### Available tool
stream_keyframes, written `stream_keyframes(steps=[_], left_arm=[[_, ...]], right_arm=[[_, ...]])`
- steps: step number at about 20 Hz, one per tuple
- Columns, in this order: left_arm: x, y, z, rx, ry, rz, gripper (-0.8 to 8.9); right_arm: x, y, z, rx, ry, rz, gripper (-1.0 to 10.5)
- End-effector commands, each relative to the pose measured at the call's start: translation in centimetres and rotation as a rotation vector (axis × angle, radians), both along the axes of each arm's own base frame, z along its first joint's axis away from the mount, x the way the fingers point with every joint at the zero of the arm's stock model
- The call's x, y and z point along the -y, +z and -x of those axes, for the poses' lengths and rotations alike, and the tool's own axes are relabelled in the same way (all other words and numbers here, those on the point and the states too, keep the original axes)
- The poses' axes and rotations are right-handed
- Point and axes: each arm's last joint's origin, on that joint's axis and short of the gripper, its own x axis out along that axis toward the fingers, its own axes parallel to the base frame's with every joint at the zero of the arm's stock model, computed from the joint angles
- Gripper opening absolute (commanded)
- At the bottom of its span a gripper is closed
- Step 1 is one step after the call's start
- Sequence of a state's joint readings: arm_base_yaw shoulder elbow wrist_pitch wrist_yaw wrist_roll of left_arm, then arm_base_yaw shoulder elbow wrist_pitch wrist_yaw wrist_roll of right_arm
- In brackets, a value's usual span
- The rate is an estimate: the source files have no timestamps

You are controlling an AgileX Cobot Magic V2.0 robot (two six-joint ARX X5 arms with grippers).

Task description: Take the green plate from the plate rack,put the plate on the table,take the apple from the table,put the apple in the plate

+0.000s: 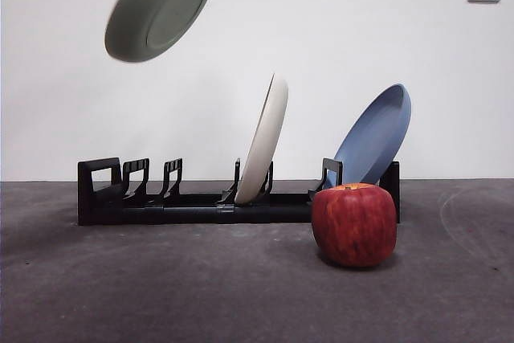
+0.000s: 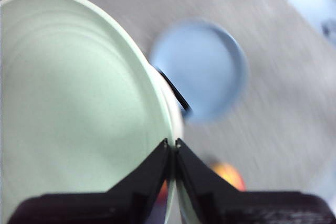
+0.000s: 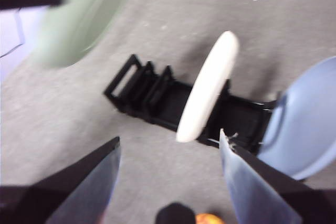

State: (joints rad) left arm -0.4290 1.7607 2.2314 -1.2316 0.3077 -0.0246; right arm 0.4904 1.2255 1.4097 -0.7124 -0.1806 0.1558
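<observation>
Left end effector (image 2: 171,145) clamps green plate (image 1: 161,7) rim, tilted, prob. above rack (image 1: 201,194).

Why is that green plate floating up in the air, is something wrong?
Nothing is wrong: the green plate hangs tilted above the plate rack because the left gripper is pinching its rim. Nothing looks spilled or broken.

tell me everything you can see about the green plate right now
The green plate is pale mint, round and shallow with a raised rim, matte like plastic. It hangs tilted in the air, high above the plate rack's empty slots, clear of the table. The left gripper is clamped on its rim; nothing else touches it.
</observation>
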Motion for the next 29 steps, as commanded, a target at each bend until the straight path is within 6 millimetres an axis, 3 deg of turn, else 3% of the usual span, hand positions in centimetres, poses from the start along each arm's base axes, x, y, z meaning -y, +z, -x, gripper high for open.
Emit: stream_keyframes(steps=[1, 8, 10, 12, 15, 20, 26, 29], left_arm=[[0.7, 0.8, 2.4, 0.036, -0.081, -0.113, -0.09], [3.2, 4.5, 11.2, 0.237, -0.153, -0.157, -0.09], [3.8, 4.4, 13.4, 0.259, -0.194, -0.177, -0.09], [4.4, 3.1, 15.0, 0.249, -0.198, -0.239, -0.09], [4.5, -0.8, 16.6, 0.168, -0.181, -0.355, -0.09], [4.4, -8.6, 17.0, 0.066, -0.079, -0.501, -0.09], [6.5, -18.4, 15.7, 0.09, -0.054, -0.438, -0.09], [6.7, -21.6, 15.3, 0.058, -0.077, -0.403, -0.09]], right_arm=[[0.1, 0.1, -0.1, 0.017, -0.018, 0.018, 3.2], [0.3, 0.1, -0.2, 0.058, -0.095, 0.098, 3.2], [0.5, 0.1, -0.2, 0.061, -0.118, 0.119, 3.2], [0.7, 0.3, 0.0, 0.053, -0.143, 0.143, 3.2], [1.0, 1.1, 0.3, 0.07, -0.163, 0.18, 3.2], [1.3, 3.0, 1.0, 0.101, -0.168, 0.164, 3.2], [1.6, 3.2, 1.7, 0.046, -0.143, 0.184, 3.2], [1.7, 2.7, 2.1, -0.018, -0.097, 0.195, 3.1]])
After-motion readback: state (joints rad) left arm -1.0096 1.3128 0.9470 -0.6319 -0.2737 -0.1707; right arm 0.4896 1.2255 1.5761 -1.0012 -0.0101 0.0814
